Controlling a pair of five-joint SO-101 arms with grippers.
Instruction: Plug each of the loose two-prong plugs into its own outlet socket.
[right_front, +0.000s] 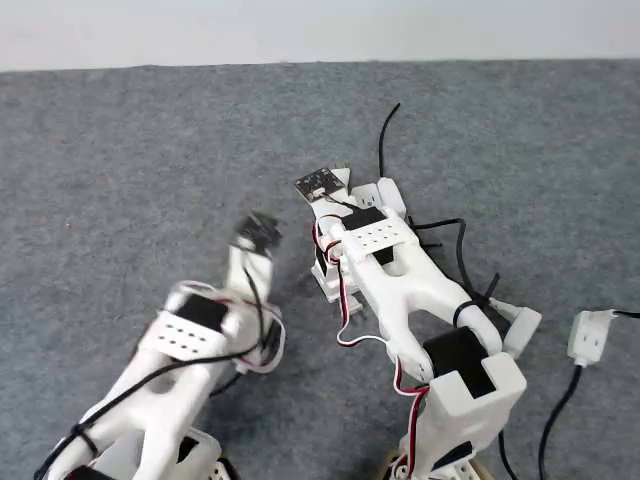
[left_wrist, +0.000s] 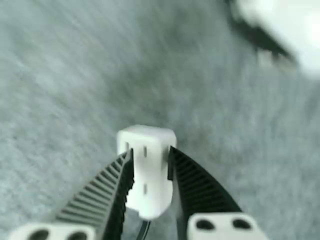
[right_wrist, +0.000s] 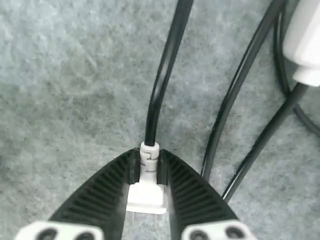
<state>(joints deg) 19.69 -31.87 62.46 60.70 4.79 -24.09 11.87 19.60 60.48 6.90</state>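
My left gripper is shut on a white outlet socket; its two slots face up toward the camera and a dark cord leaves its near end. It hangs over grey carpet. My right gripper is shut on a small white two-prong plug, and the plug's black cord runs straight away across the carpet. In the high view the left arm comes in from the lower left and the right arm stands at the centre, bent down over the plug. Another white socket lies at the right edge.
Grey carpet covers the table. Black cables loop beside the right gripper, with a white block on one of them. A white piece lies against the right arm. A blurred white shape sits beyond the left gripper.
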